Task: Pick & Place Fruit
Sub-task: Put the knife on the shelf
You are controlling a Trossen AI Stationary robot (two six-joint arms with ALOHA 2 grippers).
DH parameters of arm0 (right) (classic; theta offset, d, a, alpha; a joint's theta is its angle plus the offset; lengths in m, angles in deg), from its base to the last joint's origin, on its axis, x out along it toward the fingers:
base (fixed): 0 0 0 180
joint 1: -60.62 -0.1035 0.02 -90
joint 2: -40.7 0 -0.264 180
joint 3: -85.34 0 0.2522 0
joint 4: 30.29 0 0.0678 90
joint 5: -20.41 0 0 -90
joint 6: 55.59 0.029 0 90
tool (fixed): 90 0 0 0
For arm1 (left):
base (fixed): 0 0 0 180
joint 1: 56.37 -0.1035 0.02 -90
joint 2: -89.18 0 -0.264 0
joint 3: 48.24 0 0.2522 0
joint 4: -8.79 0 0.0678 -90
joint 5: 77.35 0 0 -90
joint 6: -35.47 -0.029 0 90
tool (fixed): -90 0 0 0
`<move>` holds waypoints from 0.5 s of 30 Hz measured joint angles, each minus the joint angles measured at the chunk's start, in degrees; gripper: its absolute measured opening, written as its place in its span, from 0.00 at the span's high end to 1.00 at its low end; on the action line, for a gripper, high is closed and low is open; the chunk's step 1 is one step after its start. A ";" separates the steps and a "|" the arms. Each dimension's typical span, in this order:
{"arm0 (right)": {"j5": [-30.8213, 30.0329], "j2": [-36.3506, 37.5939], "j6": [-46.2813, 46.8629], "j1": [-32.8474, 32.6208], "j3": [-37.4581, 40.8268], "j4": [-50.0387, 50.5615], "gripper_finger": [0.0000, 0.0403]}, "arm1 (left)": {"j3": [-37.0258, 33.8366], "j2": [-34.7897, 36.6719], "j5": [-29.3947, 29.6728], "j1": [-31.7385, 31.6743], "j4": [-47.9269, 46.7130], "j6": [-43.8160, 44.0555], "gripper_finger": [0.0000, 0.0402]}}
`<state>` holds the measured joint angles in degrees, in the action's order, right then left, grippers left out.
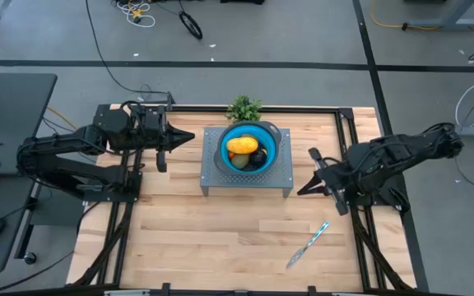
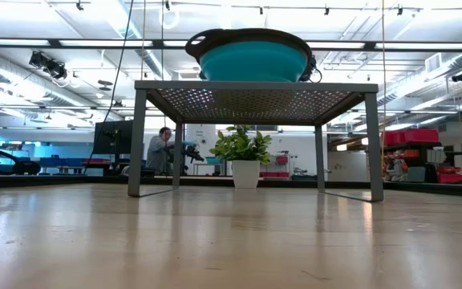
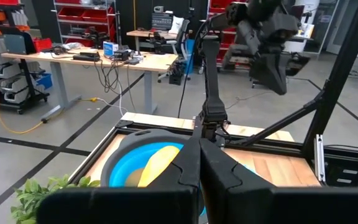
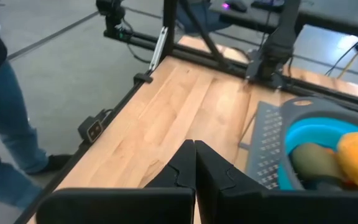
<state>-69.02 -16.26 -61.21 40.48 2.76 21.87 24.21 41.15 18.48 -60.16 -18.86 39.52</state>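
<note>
A blue bowl (image 1: 227, 148) with a dark rim stands on a grey perforated stand (image 1: 247, 182) at the table's far middle. The fruit lies in it: a yellow-orange oblong (image 1: 242, 145), a near-black round one (image 1: 260, 156) and an olive one (image 1: 243, 162). The right wrist view shows the orange piece (image 4: 357, 158) and the olive piece (image 4: 312, 163). My left gripper (image 1: 191, 136) is shut and hangs level to the left of the bowl, pointing at it. My right gripper (image 1: 301, 191) is shut, right of the stand, and slants down toward the table's near left.
A knife with a light-blue handle (image 1: 309, 244) lies on the table's near right. A green plant sprig (image 1: 243, 108) stands behind the stand. Black frame rails (image 1: 348, 131) edge the table. A person's leg (image 4: 5, 124) shows beside the table in the right wrist view.
</note>
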 joint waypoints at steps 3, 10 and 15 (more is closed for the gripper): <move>-0.03 -1.32 0.24 -1.09 0.00 0.02 1.00 | 0.00 0.00 -0.09 0.00 0.00 0.04 0.99; -2.00 -3.59 2.16 -3.25 0.00 0.04 1.00 | 0.00 0.00 -0.17 -0.02 -0.10 -0.22 1.00; -1.98 -4.47 2.18 -5.54 0.00 0.48 1.00 | 0.00 0.00 -0.27 0.00 -0.44 -0.28 0.99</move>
<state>-71.00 -20.73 -59.03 34.94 2.76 22.35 24.21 41.15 18.21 -60.16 -19.30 39.24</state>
